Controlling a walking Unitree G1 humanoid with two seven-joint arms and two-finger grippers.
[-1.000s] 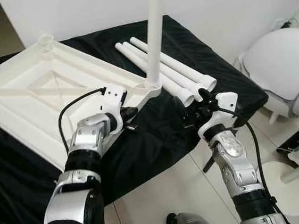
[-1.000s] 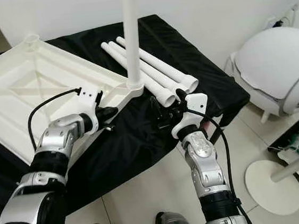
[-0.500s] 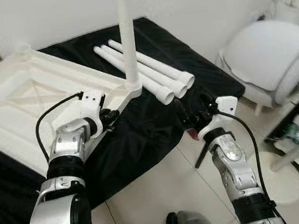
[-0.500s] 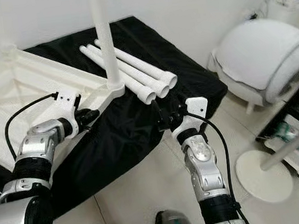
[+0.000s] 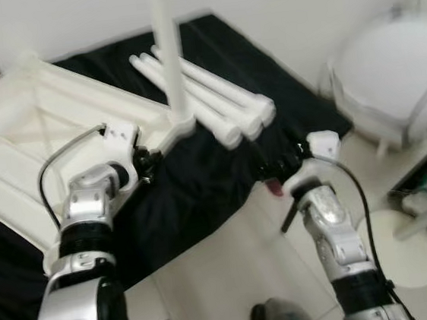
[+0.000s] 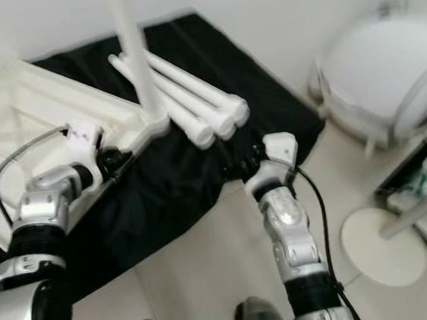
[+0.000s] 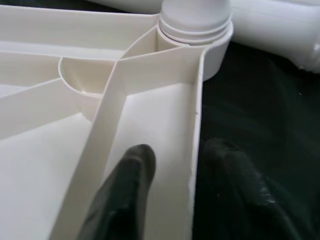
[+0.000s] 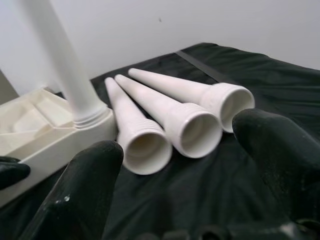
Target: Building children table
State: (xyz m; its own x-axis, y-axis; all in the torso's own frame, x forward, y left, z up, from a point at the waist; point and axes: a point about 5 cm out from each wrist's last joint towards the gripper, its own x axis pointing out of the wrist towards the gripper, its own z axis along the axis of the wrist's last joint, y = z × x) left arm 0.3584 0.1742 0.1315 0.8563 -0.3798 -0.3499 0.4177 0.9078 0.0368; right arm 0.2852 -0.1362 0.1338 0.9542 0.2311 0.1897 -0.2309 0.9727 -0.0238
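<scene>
While the left gripper point(image 7: 170, 195) still straddles the table panel's point(image 5: 34, 125) rim, the right gripper point(image 8: 190, 170), jaws wide, has backed from the loose legs point(image 8: 175, 125), none grasped yet.

My two eyes look steeply down, sharing the tabletop point(image 5: 27, 126) and three loose legs point(image 5: 228, 112). My left wrist camera sits close over the tabletop's corner; my right faces the legs' open ends.

Upturned white tabletop point(image 5: 27, 126), one leg point(image 5: 169, 50) upright, three legs point(image 5: 215, 106) lying
</scene>
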